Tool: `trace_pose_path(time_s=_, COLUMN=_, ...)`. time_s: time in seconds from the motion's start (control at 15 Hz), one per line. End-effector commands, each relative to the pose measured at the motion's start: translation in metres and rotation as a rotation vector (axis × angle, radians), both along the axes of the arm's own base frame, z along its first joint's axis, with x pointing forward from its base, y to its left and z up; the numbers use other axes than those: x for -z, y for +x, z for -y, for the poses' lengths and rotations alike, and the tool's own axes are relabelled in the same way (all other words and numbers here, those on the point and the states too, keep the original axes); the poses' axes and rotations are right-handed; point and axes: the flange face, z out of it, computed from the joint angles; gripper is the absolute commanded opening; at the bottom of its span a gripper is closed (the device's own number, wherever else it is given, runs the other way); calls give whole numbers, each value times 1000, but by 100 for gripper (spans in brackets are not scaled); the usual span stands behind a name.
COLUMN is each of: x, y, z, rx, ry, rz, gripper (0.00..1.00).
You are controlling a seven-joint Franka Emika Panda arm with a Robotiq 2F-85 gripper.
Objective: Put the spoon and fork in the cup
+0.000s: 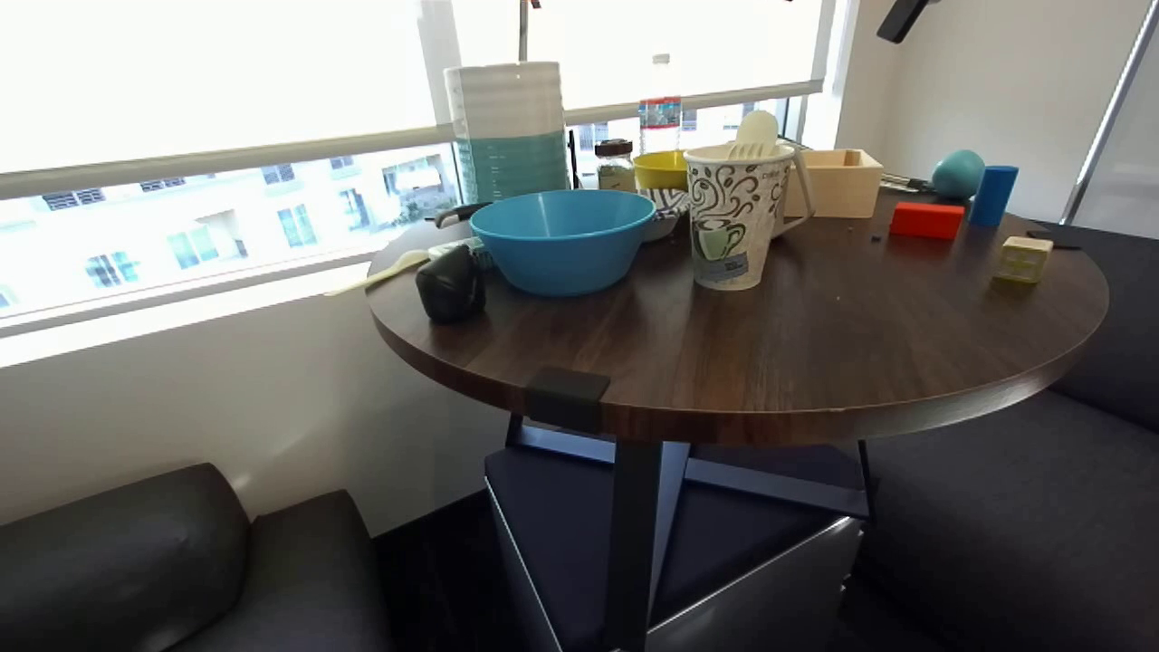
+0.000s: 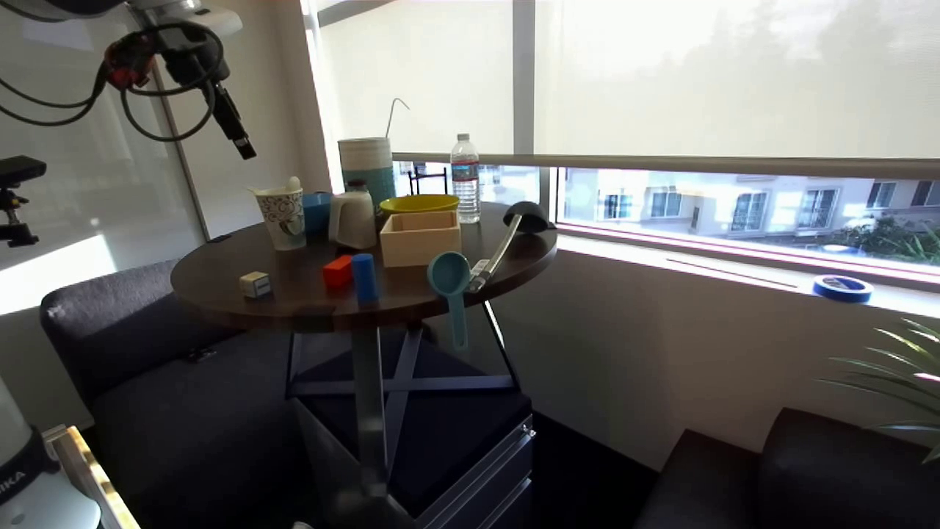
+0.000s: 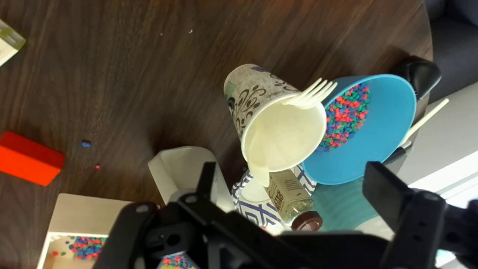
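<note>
The cup [image 1: 724, 222] stands upright on the round table, white with a scribbled pattern; it also shows in an exterior view [image 2: 283, 220] and the wrist view [image 3: 246, 95]. The spoon [image 1: 759, 129] stands in the cup, its rounded end above the rim; it also shows in the wrist view [image 3: 260, 172]. The fork [image 3: 313, 93] leans in the cup with its prongs over the opposite rim. My gripper [image 3: 295, 183] is open with nothing between its fingers. In an exterior view my gripper [image 2: 247, 150] hangs in the air above the cup, apart from it.
A blue bowl [image 1: 561, 244] stands beside the cup. A white pitcher [image 2: 352, 220], wooden box [image 2: 420, 239], red block [image 1: 926, 220], blue cylinder [image 2: 364, 278] and small yellowish block [image 1: 1023, 260] share the table [image 1: 815, 362]. A spice jar [image 3: 291, 194] and bottle [image 2: 465, 180] stand behind.
</note>
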Motion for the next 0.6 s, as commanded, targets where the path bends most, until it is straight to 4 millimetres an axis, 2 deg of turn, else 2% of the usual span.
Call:
trace_pose_path(time_s=0.0, x=-7, y=-20, z=-13, rx=-73, ry=-88, rz=72, gripper=100)
trace_pose_path(time_s=0.13, x=-10, y=-26, z=-19, rx=-88, ry=-113, rz=98, gripper=100)
trace_pose_path(time_s=0.2, x=-10, y=-15, z=-16, rx=-67, ry=-71, rz=53, gripper=100)
trace_pose_path(time_s=0.53, x=-12, y=-22, z=-20, rx=-80, ry=-90, rz=73, gripper=100)
